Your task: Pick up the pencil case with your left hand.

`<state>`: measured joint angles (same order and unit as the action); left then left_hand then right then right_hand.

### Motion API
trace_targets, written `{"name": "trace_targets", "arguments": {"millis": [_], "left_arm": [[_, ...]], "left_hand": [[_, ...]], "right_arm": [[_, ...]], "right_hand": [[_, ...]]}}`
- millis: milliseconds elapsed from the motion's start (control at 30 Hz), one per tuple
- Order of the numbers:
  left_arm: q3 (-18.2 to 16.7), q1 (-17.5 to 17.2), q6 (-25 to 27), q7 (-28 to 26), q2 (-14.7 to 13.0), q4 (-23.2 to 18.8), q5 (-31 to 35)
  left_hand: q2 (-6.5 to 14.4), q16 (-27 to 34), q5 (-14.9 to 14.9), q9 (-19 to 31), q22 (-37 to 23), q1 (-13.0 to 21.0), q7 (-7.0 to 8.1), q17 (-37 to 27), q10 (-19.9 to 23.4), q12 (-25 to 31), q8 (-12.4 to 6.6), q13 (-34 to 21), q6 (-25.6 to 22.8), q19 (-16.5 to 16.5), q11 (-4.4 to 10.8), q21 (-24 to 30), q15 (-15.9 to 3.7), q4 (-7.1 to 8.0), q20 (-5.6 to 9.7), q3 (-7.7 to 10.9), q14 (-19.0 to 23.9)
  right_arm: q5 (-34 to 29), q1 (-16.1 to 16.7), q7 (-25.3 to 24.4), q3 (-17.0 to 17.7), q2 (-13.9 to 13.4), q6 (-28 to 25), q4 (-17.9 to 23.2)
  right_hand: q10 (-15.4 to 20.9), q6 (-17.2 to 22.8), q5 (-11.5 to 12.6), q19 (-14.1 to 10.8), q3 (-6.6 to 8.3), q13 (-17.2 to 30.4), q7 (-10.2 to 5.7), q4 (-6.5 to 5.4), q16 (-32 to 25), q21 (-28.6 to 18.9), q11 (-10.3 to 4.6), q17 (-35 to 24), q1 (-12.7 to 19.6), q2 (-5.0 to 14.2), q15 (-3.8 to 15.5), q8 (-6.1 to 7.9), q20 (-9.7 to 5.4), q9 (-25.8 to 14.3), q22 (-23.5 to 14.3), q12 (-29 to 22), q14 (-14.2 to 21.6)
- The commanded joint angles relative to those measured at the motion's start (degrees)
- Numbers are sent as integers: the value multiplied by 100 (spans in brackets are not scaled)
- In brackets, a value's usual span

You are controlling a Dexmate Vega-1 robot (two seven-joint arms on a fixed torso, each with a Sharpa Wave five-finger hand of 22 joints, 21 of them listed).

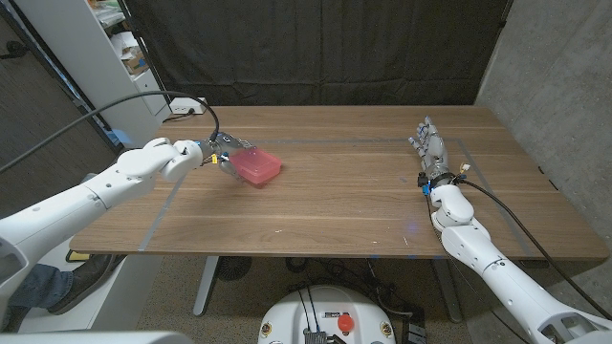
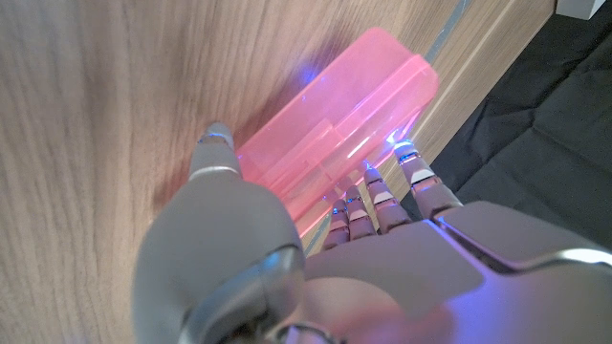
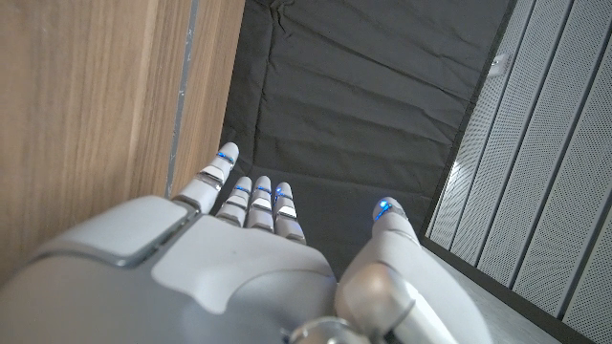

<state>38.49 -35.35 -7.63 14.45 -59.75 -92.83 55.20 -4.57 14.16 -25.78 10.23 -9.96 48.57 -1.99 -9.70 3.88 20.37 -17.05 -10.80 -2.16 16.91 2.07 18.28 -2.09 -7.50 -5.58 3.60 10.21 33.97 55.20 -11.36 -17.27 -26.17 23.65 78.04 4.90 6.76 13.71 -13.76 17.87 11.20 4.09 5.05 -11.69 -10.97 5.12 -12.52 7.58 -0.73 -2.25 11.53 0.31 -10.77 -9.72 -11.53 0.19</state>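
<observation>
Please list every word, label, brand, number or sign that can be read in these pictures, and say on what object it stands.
None can be read. The pink pencil case at the left hand shows no print. The items on the shelf are too small and blurred to read.

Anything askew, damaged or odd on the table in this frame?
Nothing stands out. The pink pencil case sits at an angle to the table edges, with the left hand still open at its end. It looks intact. The right hand waits open, apart from it.
</observation>
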Motion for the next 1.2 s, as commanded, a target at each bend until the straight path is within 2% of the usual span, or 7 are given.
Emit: {"name": "trace_targets", "arguments": {"millis": [33,267,400,467,600,833,1200], "left_arm": [[-16,-134,151,-26,-83,-79,-229],[-51,-226,261,-126,-124,-136,-250],[-83,-251,291,-174,-130,-143,-309],[-101,-279,327,-256,-134,-153,-308],[-100,-291,383,-275,-124,-184,-289],[-114,-282,455,-287,-73,-195,-346],[-134,-272,583,-320,-35,-251,-381]], "left_hand": [[9,52,6,38,-24,122,573,-39,725,29,-53,-17,-768,226,553,50,-350,5,45,-39,235],[173,85,34,44,-26,320,640,-52,1083,53,-81,-21,-1112,531,644,82,-466,-5,145,33,596],[263,80,73,47,-28,493,675,-48,1290,68,-112,-23,-1342,668,639,89,-514,-43,180,96,753],[335,92,112,48,-29,599,696,-50,1453,86,-124,-25,-1480,772,675,100,-547,-57,246,141,893],[483,116,274,52,-34,780,794,-56,1874,125,-189,-28,-1933,1011,719,117,-607,-57,337,216,1238],[716,147,522,56,-42,1068,836,-59,2464,187,-288,-31,-2564,1340,752,167,-708,-91,409,383,1723],[762,108,640,58,-45,1114,828,-57,2510,141,-261,-32,-2635,1399,735,165,-691,-84,397,420,1794]], "right_arm": [[16,-31,46,-4,26,44,-47],[26,-117,118,-47,50,16,-132],[33,-160,152,-63,66,18,-183],[38,-176,165,-65,71,24,-205],[54,-210,206,-66,75,36,-255],[83,-241,254,-58,74,56,-325],[91,-228,249,-43,57,68,-310]], "right_hand": [[2,42,42,41,-20,7,-26,-5,-20,1,8,-17,-4,16,-53,-16,-7,-28,-12,1,-3],[-2,46,42,42,-25,7,-30,-7,-22,1,-3,-18,-8,21,-47,-14,-7,-28,-12,2,0],[7,46,43,42,-29,7,-26,-6,-23,0,16,-18,-9,19,-53,-14,-7,-28,-12,-1,1],[9,41,43,42,-31,7,-27,-4,-22,0,14,-17,-8,17,-49,-16,-5,-28,-12,-2,0],[9,46,43,41,-37,7,-25,-5,-24,-1,11,-18,-12,14,-50,-14,-8,-28,-12,-2,1],[-2,46,44,42,-43,7,-22,-4,-23,-2,11,-17,-14,12,-47,-14,-10,-27,-12,3,-1],[-4,44,47,42,-51,7,-14,-5,-23,-3,-3,-17,-16,16,-48,-15,-17,-27,-12,4,-4]]}}
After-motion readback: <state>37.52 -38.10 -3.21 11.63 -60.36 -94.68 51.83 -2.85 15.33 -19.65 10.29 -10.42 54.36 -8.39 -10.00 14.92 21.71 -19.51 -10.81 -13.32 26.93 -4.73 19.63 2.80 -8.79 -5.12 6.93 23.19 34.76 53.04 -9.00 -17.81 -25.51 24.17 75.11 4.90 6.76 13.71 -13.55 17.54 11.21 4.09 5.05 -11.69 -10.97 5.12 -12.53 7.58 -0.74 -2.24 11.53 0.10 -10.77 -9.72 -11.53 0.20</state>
